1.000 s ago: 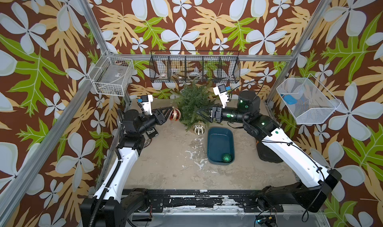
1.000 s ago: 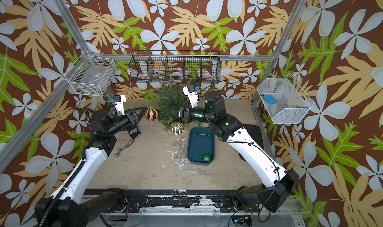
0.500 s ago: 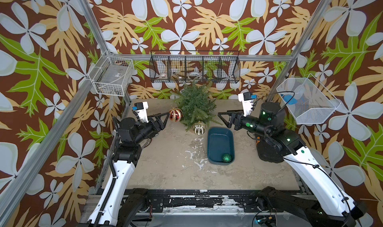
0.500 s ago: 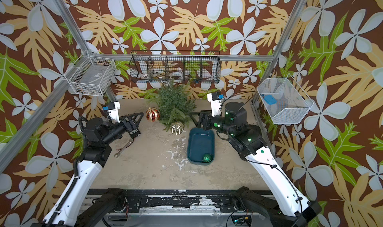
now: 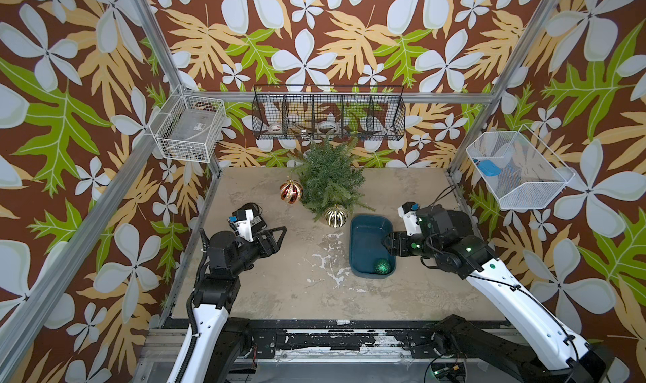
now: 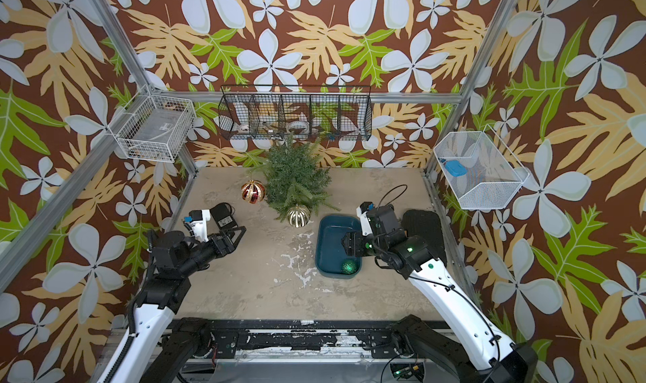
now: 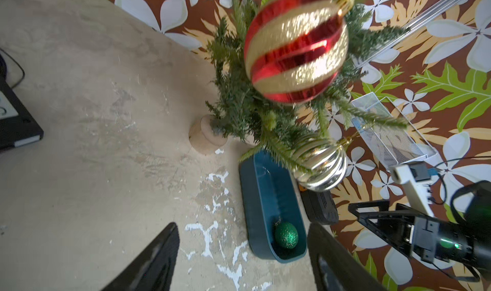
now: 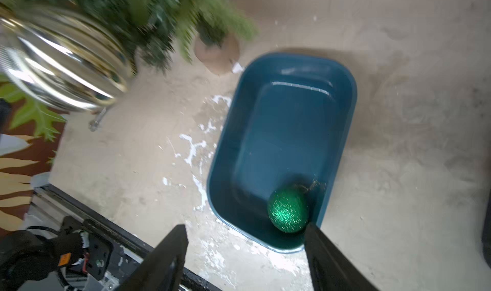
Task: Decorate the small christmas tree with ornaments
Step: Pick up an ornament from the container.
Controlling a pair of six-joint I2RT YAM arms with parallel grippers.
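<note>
Tree: the small bushy artificial fir (image 5: 328,178) has dark green needles, and its rounded base (image 7: 206,138) is plain tan.
Large bauble: the round shiny red-and-gold bauble (image 5: 291,191) carries curved bands, glossy red alternating with glittery gold.
Ribbed bauble: the round gold-and-white bauble (image 5: 335,216) shows narrow mirror-bright gold ribs between pale stripes.
Small bauble: the small round glittery bauble (image 5: 383,266) is deep green, speckled with bright sparkles.
Tray: the rectangular plastic tray (image 5: 365,238) is plain dark teal.
Tabletop: the flat table surface (image 5: 279,294) is mottled beige with chipped white patches.
Walls: the printed wallpaper (image 5: 314,31) has a brown ground with large white flowers, tan fronds and lime-green leaves.
Baskets: the long wire basket (image 5: 279,138) is black; the left side wire basket (image 5: 185,150) and the right side wire basket (image 5: 524,196) are white.
</note>
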